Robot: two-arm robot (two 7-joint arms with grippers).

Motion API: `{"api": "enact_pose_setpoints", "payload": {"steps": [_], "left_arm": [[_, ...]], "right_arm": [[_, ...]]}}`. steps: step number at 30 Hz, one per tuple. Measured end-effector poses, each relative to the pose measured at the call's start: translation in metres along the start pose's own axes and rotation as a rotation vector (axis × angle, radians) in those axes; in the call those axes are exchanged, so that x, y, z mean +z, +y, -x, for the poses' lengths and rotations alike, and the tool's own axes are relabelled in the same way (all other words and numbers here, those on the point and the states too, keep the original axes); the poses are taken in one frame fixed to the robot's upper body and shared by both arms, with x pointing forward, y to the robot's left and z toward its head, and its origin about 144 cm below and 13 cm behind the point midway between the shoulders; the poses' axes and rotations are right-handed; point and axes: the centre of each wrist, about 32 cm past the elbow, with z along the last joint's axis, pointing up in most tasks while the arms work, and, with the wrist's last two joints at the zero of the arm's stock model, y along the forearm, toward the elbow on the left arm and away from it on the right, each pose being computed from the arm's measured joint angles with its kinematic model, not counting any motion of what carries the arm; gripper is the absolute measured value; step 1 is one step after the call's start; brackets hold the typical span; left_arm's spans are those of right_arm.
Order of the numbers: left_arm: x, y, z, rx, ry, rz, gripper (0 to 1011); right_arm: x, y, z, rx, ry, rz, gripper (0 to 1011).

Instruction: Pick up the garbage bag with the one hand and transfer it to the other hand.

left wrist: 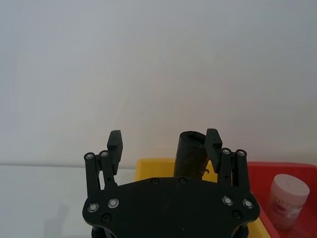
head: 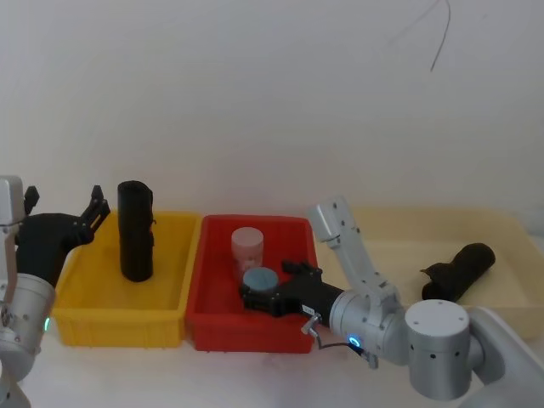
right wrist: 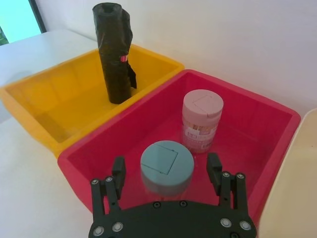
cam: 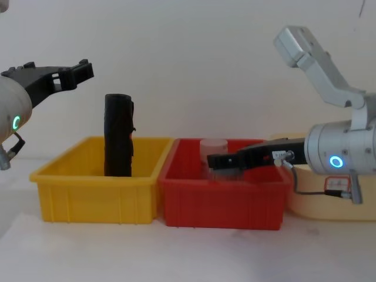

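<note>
Closest to the robot, the right claw [head: 255,299] reaches low into the red bin [head: 204,327] from the right side. Its fingers are spread wide, one on each side of the blue-lidded jar [right wrist: 166,167], and they do not seem to press it. The right claw holds nothing. Just behind that jar in the same bin stands a pink-lidded jar [right wrist: 201,120], upright. The red bin sits in the middle of the white counter [head: 127,374]. The yellow bin [head: 85,323] is just beside it on the left, and a cream tray [head: 510,255] is just beside it on the right. A slimmer black roll [head: 459,270] lies on its side in the cream tray. The garbage bag [head: 135,231] stands upright in the yellow bin, toward the back, and it is taller than the bin's walls. In the chest view the garbage bag [cam: 118,143] sticks up well above the yellow rim. The left claw [head: 95,206] is up in the air to the left of the garbage bag, near its top but not touching it. Its fingers [left wrist: 115,142] are spread apart and hold nothing. A green ring light [cam: 16,123] glows on the left arm. Behind everything is a plain white wall [head: 272,102].
</note>
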Motion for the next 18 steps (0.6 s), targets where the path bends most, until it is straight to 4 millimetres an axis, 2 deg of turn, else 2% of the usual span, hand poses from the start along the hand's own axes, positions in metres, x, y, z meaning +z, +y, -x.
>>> {"api": "enact_pose_setpoints", "payload": {"steps": [16, 18], "left_arm": [[-0.0002, 0.0002, -0.0003, 0.002, 0.0, 0.0, 1001], [-0.0002, 0.0002, -0.0003, 0.002, 0.0, 0.0, 1002]], "right_arm": [[-0.0017, 0.0099, -0.009, -0.015, 0.002, 0.002, 1000], [-0.0017, 0.0109, -0.0092, -0.015, 0.0, 0.005, 977]]}}
